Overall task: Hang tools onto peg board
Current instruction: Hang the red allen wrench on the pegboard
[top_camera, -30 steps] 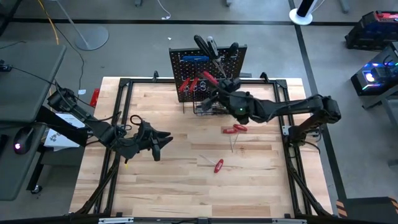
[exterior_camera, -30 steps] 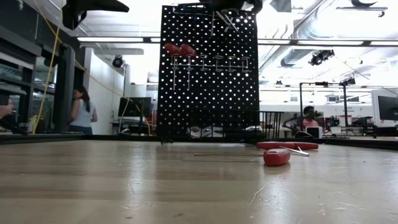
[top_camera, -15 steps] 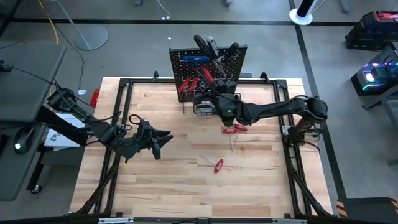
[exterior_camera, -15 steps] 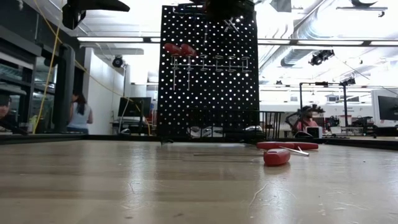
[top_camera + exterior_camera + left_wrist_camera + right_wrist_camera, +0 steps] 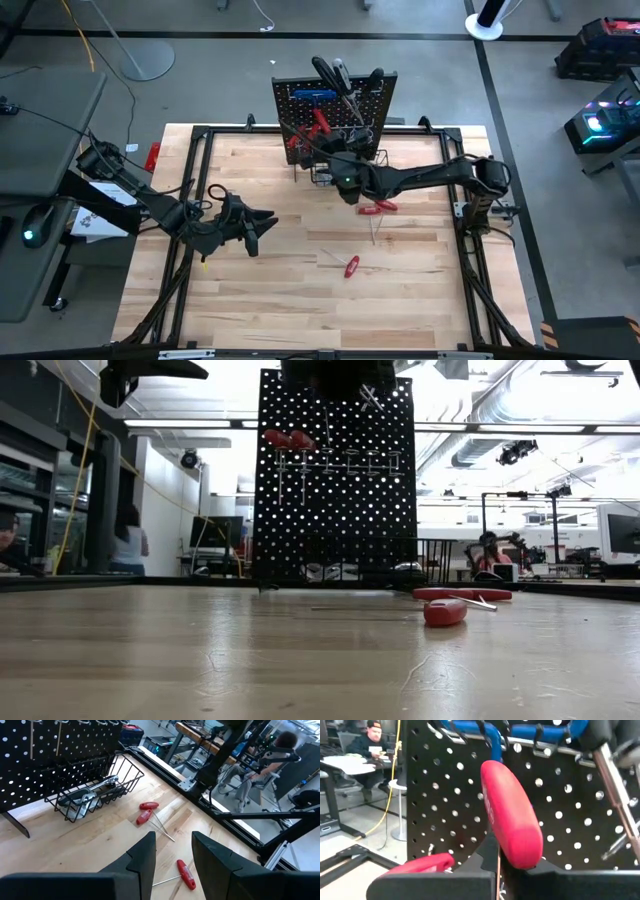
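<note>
Loose tools up front: one red T-handle key (image 5: pixel 351 266) lies alone on the table (image 5: pixel 260 300), nearest the near edge. A bit further back two more red-handled keys (image 5: pixel 377 207) lie touching each other, just short of the board – three not yet hung, as far as I can see.

Left gripper (image 5: pixel 262 226): parked well above the left-middle of the table, well apart from the board. Fingers sit partly apart with nothing between them – the left wrist view shows bare wood and the loose keys through the gap.

Right gripper (image 5: pixel 330 160): reached out across the table, right up at the face of the peg board (image 5: pixel 300 105). It's clamped tight on a red-handled tool (image 5: pixel 512 820), handle sticking up above the fingers, shaft pinched between them.

Peg board: stands upright at the far edge. A blue T-handle key (image 5: pixel 520 731) hangs along its top hooks, a red handle (image 5: pixel 277 437) or two hang on the left side, and the wire basket (image 5: pixel 92 790) at the bottom holds silver metal tools.

Step in hand: I'd say it's the hang itself – red tool carried up to the board but not on a hook yet.

Next move: probably lining the handle or shaft up over a free hook (image 5: pixel 352 460), easing it down, then letting go. Can't tell which hook it's aiming for.
</note>
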`<control>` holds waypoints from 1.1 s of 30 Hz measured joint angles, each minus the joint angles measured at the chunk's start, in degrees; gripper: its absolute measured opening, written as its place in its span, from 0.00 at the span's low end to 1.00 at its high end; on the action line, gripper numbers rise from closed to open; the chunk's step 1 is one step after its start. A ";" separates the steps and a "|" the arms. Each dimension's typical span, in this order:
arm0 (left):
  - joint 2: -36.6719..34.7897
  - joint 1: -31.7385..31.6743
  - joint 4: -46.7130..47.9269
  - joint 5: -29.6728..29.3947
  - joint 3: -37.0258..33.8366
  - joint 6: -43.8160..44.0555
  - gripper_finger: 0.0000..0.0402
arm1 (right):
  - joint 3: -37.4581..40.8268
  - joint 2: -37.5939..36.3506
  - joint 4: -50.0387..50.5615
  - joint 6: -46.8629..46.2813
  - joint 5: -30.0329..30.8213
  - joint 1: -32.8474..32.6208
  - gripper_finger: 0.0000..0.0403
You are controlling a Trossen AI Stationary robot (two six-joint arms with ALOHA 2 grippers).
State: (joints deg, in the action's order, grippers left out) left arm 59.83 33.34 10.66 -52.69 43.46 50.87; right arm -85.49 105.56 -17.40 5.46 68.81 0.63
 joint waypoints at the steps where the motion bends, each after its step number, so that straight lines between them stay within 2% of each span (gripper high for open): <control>1: 0.00 0.00 0.00 0.04 0.00 0.00 0.30 | 0.00 0.00 0.73 -1.13 -0.02 0.19 0.00; 7: 0.00 0.00 0.00 0.07 0.00 0.00 0.30 | 0.00 0.00 5.59 -8.80 -0.03 1.72 0.00; 15: 0.00 0.00 0.00 0.05 0.02 -0.04 0.30 | 0.00 0.00 6.64 -13.54 -2.84 2.77 0.00; 23: 0.00 0.00 0.00 0.05 0.02 -0.04 0.30 | 0.02 -0.02 16.00 -23.73 -1.83 2.77 0.00; 33: 0.00 0.00 0.04 0.25 0.00 -0.07 0.30 | 0.04 -0.02 16.98 -27.38 -1.88 2.77 0.00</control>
State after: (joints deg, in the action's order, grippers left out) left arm 59.83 33.34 10.70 -52.44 43.46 50.81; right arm -85.45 105.54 -0.42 -21.92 66.94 3.40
